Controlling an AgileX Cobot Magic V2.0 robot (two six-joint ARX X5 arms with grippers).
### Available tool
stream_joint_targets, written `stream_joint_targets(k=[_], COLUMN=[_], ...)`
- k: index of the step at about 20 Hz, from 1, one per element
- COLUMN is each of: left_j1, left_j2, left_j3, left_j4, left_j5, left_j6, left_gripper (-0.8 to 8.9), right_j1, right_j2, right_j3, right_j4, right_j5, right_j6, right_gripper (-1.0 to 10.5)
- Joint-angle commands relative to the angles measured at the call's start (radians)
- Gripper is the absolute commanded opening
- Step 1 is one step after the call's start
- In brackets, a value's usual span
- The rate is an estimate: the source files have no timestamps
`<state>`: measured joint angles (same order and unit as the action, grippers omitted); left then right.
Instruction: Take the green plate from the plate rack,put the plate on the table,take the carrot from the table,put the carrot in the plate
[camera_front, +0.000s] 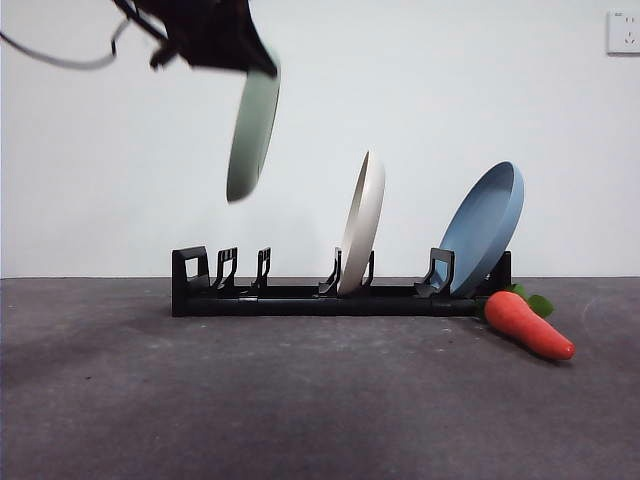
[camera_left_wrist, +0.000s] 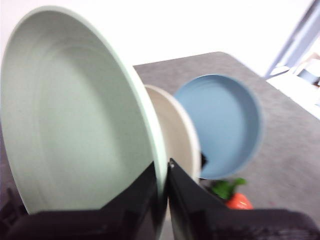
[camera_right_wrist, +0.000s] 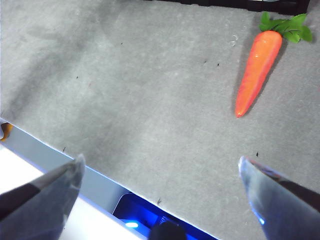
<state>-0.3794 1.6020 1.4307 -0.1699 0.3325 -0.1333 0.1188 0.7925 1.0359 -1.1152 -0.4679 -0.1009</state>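
My left gripper is shut on the rim of the green plate and holds it on edge in the air, well above the left end of the plate rack. The left wrist view shows its jaws pinching the green plate's rim. The carrot lies on the table by the rack's right end, leaves toward the rack. My right gripper is open and empty above the table's edge, and the carrot lies some way beyond it.
A cream-white plate stands in the rack's middle slot. A blue plate leans in the right slot. Both show in the left wrist view. The rack's left slots are empty. A wall socket is at the upper right.
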Motion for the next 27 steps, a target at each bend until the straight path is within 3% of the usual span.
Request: stream_joint_targets(k=[1,3,7,13,20,27], left_j1=[-0.046,-0.097,-0.270,-0.505,-0.628,-0.634], left_j2=[-0.106,-0.195,-0.300,-0.243,-0.008,0.192], left_j3=[-0.001,-0.001,-0.001,-0.003,-0.003,-0.003], left_j4=[-0.096,-0.225,-0.455,-0.629,-0.654,-0.608], left_j5=[0.008,-0.051,-0.364,-0.576,-0.644,-0.645], left_j6=[0.121,0.226,0.423,0.507,0.528,0.521], left_gripper=[-0.08,-0.08,-0.08,-0.06,-0.06,-0.06], right_j1=[0.002,0.002,0.002,0.002,0.002,0.002], right_j2=[0.000,0.000,0.000,0.000,-0.001,-0.001], right_j3=[0.004,0.004,0.004,0.004,0.004,0.004], right_j4=[0.006,0.006,0.006,0.006,0.006,0.006], right_j5=[0.002,0.002,0.002,0.002,0.001,0.001], right_j6=[0.007,0.007,0.014,0.017,0.022,0.022], right_gripper=[6.9,6.9,6.9,6.9,6.9,6.9])
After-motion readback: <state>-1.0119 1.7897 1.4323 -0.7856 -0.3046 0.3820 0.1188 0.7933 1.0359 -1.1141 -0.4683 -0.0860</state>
